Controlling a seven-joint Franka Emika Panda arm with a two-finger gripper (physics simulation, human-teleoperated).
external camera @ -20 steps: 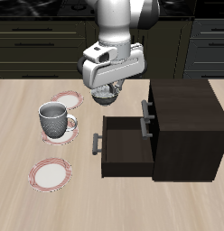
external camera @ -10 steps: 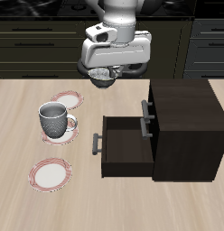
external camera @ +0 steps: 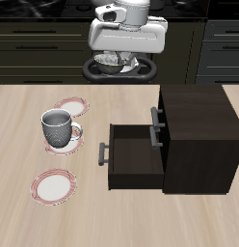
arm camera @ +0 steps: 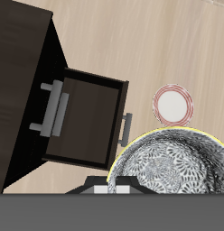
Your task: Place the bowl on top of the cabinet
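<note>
Bowl (external camera: 113, 64), round, speckled, clamped in pincer (external camera: 118, 66) high above tabletop (external camera: 25, 135); boxy dark cabinet (external camera: 194, 135) nearby, drawer (external camera: 134, 154) open.

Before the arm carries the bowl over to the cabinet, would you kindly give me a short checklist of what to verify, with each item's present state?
1. Small grey-white speckled bowl held in the hand: ok, it hangs well above the table.
2. Grip firmness: cannot tell, the fingers are mostly hidden.
3. Flat top of the large dark wooden cabinet free of objects: ok.
4. Bowl above the cabinet top: not ok, it is off to the side, farther back.
5. Open bottom drawer out of the path: ok, it lies below the top.
6. Grey textured mug and white reddish-rimmed plates clear of the route: ok.
</note>
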